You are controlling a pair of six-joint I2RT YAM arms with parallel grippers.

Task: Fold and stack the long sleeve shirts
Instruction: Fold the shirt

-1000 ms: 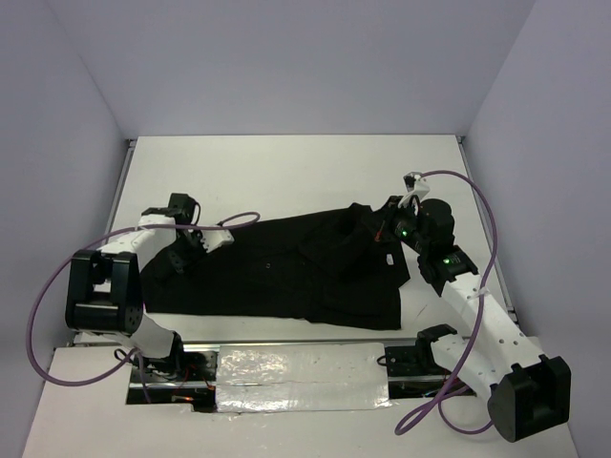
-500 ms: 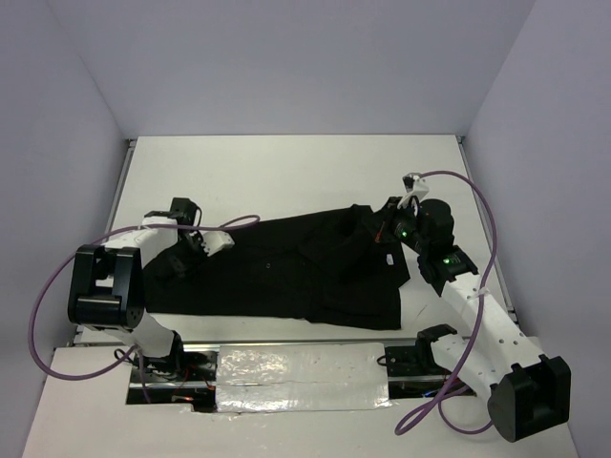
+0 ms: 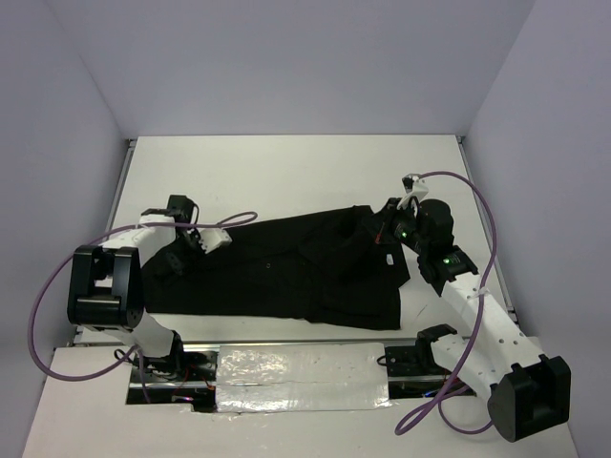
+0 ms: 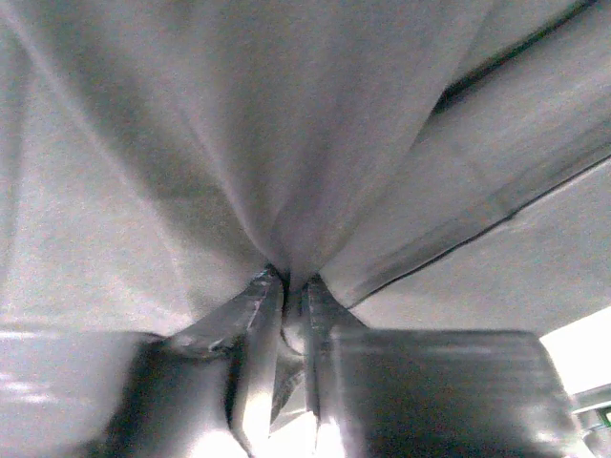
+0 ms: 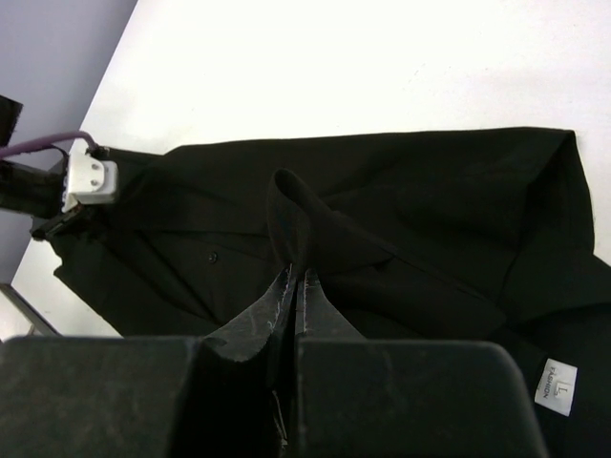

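Now | shirt [image 3: 286, 272] lies left-right, neck label [image 5: 557, 385] rightward | left pincer [image 4: 294, 286], right pincer [image 5: 294, 277] pinch its cloth

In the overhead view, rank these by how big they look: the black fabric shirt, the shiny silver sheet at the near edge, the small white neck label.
Largest: black fabric shirt.
Then: shiny silver sheet.
Smallest: white neck label.

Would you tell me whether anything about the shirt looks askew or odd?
No damage or spill shows. The black shirt lies rumpled rather than flat: its right end is bunched into overlapping folds, and a ridge of cloth rises where the right gripper pinches it. The left gripper pinches the other end.
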